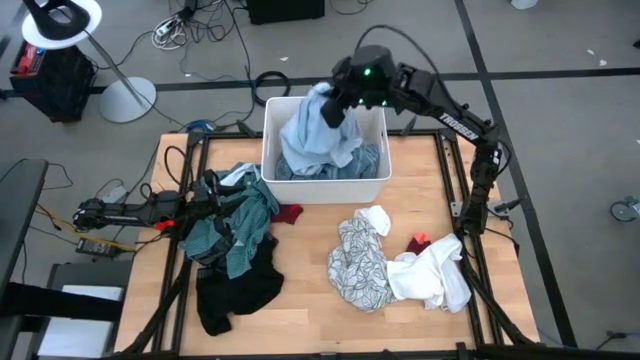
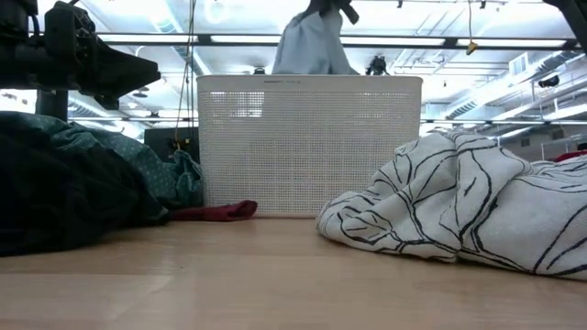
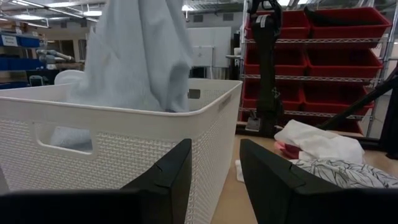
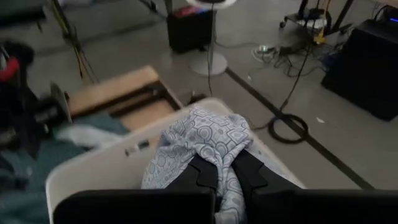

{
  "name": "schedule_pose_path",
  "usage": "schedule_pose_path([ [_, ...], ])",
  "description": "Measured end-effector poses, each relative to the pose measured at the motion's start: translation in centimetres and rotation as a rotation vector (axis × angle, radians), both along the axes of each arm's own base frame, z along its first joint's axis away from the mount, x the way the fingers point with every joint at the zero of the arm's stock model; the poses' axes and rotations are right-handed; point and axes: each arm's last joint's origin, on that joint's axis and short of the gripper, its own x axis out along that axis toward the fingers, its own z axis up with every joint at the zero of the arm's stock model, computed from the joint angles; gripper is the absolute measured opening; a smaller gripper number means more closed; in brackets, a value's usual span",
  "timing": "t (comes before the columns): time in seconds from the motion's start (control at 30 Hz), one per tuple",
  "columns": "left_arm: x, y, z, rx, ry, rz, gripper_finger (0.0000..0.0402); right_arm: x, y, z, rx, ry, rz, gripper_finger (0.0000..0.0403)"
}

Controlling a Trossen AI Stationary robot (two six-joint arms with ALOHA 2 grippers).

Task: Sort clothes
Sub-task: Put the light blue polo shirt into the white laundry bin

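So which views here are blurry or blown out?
Right wrist view: soft all over, the patterned cloth in the right gripper clearest. Low view: bright ceiling lights behind the bin, dark clothes underexposed. Left wrist view: near fingers sharp.

White bin (image 1: 325, 185) is showing perforated matt plastic. Table (image 1: 310, 300) is looking like smooth pale wood. Patterned garment (image 1: 358, 262) and teal dotted shirt (image 1: 235, 230) are lying as soft matt cloth.

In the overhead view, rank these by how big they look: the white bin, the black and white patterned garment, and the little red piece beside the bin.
1. white bin, largest.
2. patterned garment, clearly smaller than the bin.
3. red piece, by far the smallest.
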Motion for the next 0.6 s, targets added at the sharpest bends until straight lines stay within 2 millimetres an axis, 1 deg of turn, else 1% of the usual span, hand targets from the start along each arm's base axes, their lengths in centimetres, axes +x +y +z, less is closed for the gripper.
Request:
schedule_pose_path([
  [0.1, 0.0, 0.0, 0.0, 0.000, 0.000, 0.000, 0.0142, 0.8, 0.3, -1.8, 0.010, 0.065, 0.011, 0.0008],
  [0.2, 0.0, 0.0, 0.0, 0.000, 0.000, 0.000, 0.0142, 1.5, 0.1, -4.1, 0.033, 0.124, 0.011, 0.0008],
  [0.33, 0.0, 0.0, 0.0, 0.000, 0.000, 0.000, 0.0142, 2.5, -0.5, -7.9, 0.073, 0.166, -0.003, 0.0008],
  [0.43, 0.0, 0.0, 0.0, 0.000, -0.001, 0.000, 0.0142, 3.3, -1.1, -10.6, 0.105, 0.152, 0.006, 0.0008],
  [0.53, 0.0, 0.0, 0.0, 0.000, -0.001, 0.000, 0.0142, 3.5, -1.7, -13.6, 0.149, 0.148, -0.012, 0.0008],
  [0.6, 0.0, 0.0, 0.0, 0.000, -0.001, 0.000, 0.0142, 3.3, -2.2, -15.6, 0.182, 0.162, -0.041, 0.0008],
])
